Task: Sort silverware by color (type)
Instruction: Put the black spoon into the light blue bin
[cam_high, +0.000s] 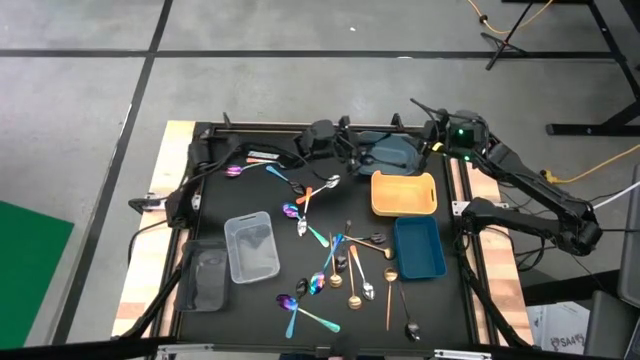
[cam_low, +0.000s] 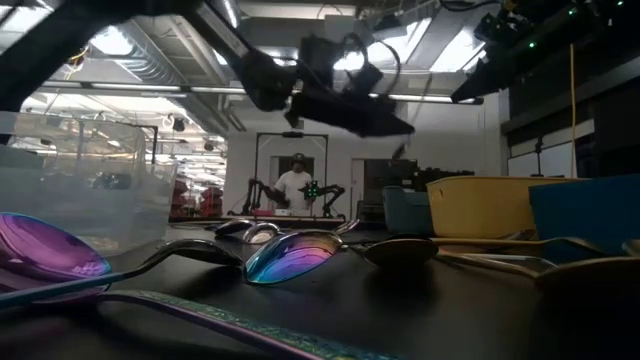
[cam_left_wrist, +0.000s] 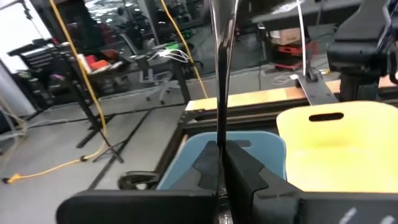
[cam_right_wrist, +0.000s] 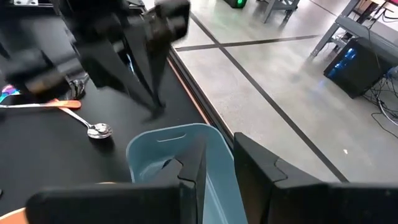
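The left gripper (cam_left_wrist: 219, 163) is pinching a black spoon (cam_left_wrist: 221, 74) above the light blue tray (cam_high: 392, 152), the right gripper (cam_right_wrist: 214, 163) is waiting open nearby, and most spoons (cam_high: 330, 262) are lying unsorted.

The left gripper (cam_left_wrist: 219, 163) clamps a thin dark utensil (cam_left_wrist: 221, 81) whose top runs off the frame above the light-blue tray (cam_left_wrist: 186, 163); its bowl is hidden, its type unreadable.

— What colours do I have on the mat (cam_high: 260, 310)?

— It's black. I see one orange tray (cam_high: 404, 193), one dark blue (cam_high: 419, 248), two clear (cam_high: 252, 246). Spoons (cam_high: 330, 265) mixed: purple, teal, gold, silver, copper, black.
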